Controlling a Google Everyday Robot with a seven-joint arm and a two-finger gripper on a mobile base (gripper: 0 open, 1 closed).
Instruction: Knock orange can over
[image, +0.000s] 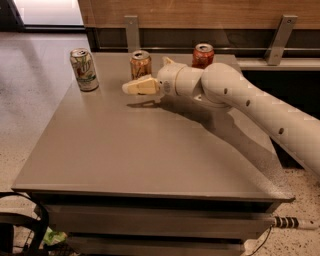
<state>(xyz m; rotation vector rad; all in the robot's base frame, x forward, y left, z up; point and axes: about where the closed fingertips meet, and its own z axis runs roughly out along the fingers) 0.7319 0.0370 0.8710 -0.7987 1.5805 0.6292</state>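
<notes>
The orange can (140, 64) is a slim copper-gold can with a silver top. It stands upright near the far edge of the grey table (140, 150). My gripper (131, 87) reaches in from the right on a white arm. Its cream fingers point left, just in front of the can's base and close to it. Whether it touches the can I cannot tell.
A white-and-green can (84, 69) stands upright at the far left of the table. A brighter red-orange can (203, 55) stands at the far right, behind my arm. A wooden wall with metal brackets runs behind the table.
</notes>
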